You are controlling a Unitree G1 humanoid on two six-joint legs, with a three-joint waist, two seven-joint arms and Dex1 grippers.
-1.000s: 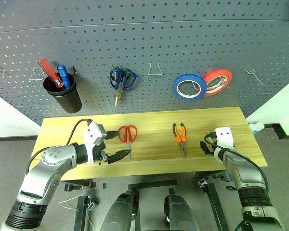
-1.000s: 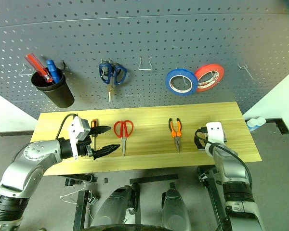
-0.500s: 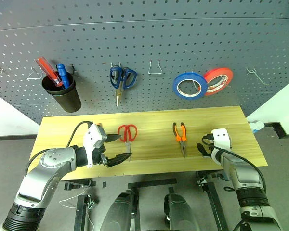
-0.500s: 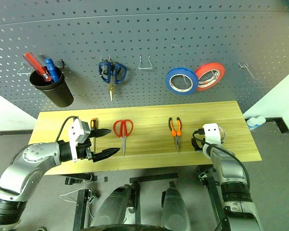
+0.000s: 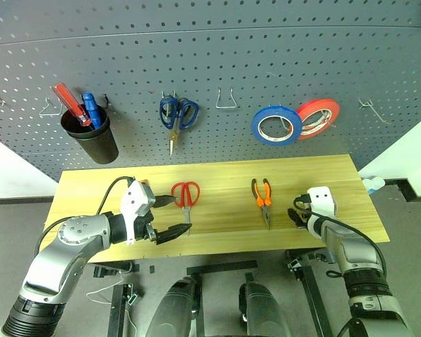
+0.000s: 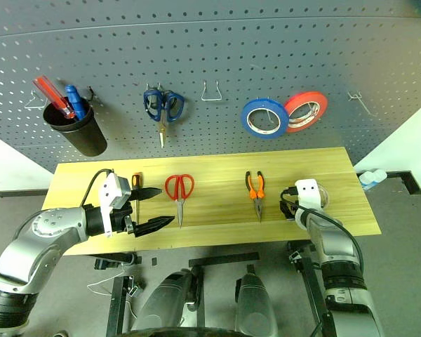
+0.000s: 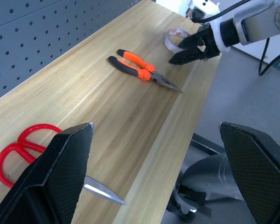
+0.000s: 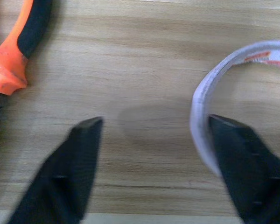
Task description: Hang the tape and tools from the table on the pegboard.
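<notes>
The cream tape lies flat at the right end of the table. My right gripper is low over it, open. One finger is against the ring's wall and the other stands well outside. My left gripper hovers open beside the red scissors. The orange-and-black pliers lie mid-table. The screwdriver lies partly behind the left gripper. The pegboard rises behind the table.
On the pegboard hang a black cup with red and blue handles in it, blue scissors, a blue tape roll and a red one. Bare wire hooks flank the rolls.
The picture has shifted slightly. Both arms stay about where they were, and nothing on the table has moved.
</notes>
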